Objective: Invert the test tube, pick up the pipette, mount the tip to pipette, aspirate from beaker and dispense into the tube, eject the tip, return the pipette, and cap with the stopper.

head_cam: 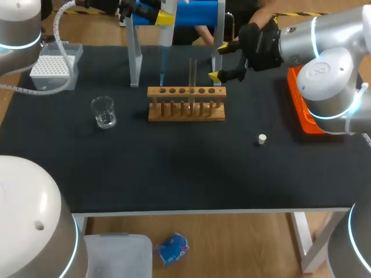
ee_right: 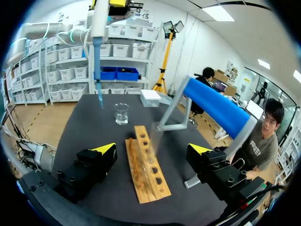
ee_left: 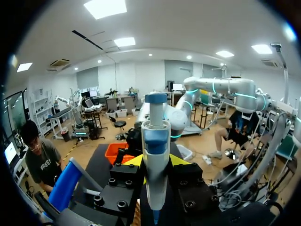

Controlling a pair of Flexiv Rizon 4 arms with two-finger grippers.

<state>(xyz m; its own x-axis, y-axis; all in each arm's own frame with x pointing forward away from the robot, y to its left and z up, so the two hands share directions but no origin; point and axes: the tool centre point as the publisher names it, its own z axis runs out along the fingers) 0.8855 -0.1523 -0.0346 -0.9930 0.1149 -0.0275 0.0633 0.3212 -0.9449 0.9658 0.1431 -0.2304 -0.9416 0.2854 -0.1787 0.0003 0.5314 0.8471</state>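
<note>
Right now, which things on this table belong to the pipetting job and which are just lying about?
Job: pipette, test tube in the wooden rack, beaker, stopper, tip box.
Lying about: orange tray; the blue-barred stand, unless it is the pipette's rest.

One wooden rack (head_cam: 186, 103), one test tube (head_cam: 193, 72), one beaker (head_cam: 104, 112), one pipette (head_cam: 167, 29), one tip box (head_cam: 53, 68) — and one white stopper (head_cam: 262, 138).

A lab, by the wooden tube rack (head_cam: 186, 110), beaker (head_cam: 104, 112) and pipette (head_cam: 166, 40).
</note>
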